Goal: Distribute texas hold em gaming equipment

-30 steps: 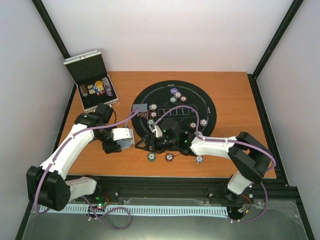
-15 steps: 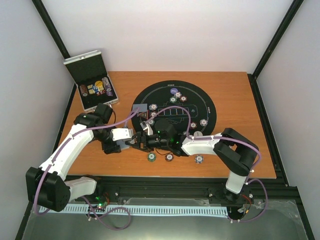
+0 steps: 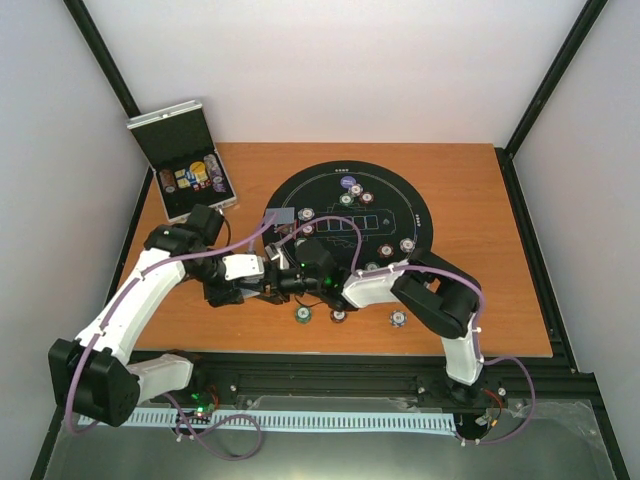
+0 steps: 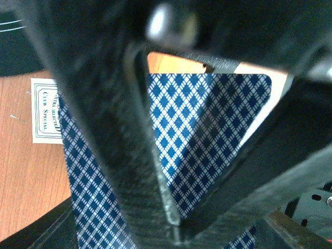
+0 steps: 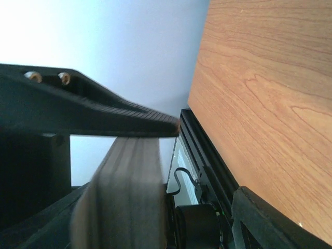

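Left gripper (image 3: pixel 243 284) is clamped on the deck of cards (image 4: pixel 179 129), just off the left edge of the black mat (image 3: pixel 400 190). Right gripper (image 3: pixel 273 285) is right up against the deck, its jaws part open.

left arm (image 3: pixel 135 295): white links, black joints | right arm (image 3: pixel 370 290): same | cables (image 3: pixel 232 245): purple | fingers (image 5: pixel 78 109): black

Deck of blue-and-white diamond-backed playing cards (image 4: pixel 176 129) gripped in the left arm's jaws, centre-left of top view. One grey-blue card (image 3: pixel 280 215) lies flat at the left edge of the black round mat (image 3: pixel 420 215). Small round chips (image 3: pixel 407 244) are scattered on the mat. Green chip (image 3: pixel 302 313), maroon chip (image 3: pixel 339 315) and whitish chip (image 3: pixel 398 319) sit in a row on the wooden worktop (image 3: pixel 480 200) below the mat.
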`<state>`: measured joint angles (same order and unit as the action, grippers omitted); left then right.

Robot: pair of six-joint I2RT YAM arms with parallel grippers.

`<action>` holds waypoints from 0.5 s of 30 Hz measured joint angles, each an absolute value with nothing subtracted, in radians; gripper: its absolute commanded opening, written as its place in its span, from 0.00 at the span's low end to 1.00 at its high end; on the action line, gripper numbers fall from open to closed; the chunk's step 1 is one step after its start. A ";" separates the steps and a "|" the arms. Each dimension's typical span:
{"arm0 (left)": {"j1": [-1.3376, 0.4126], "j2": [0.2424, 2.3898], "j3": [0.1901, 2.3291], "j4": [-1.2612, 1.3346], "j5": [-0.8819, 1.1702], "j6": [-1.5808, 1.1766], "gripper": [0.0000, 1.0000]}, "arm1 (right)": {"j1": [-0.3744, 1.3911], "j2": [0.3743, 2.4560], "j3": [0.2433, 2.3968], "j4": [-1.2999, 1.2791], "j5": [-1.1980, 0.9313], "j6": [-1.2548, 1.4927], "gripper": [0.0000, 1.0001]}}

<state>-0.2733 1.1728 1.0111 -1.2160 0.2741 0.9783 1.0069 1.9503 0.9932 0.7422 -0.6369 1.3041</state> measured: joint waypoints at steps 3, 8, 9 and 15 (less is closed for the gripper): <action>-0.273 1.166 1.012 -1.221 0.279 0.978 0.01 | 1.011 1.988 1.019 0.765 -0.644 1.328 0.66; -0.273 1.156 1.012 -1.231 0.281 0.978 0.01 | 1.010 1.998 1.020 0.773 -0.647 1.343 0.60; -0.273 1.155 1.012 -1.232 0.281 0.978 0.01 | 1.008 1.998 1.015 0.779 -0.647 1.345 0.59; -0.273 1.155 1.013 -1.236 0.281 0.979 0.01 | 0.984 1.977 0.973 0.798 -0.661 1.331 0.57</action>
<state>-0.2733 1.1545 1.0126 -1.2358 0.2806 0.9787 0.9840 1.9766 0.9730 0.7982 -0.6609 1.3312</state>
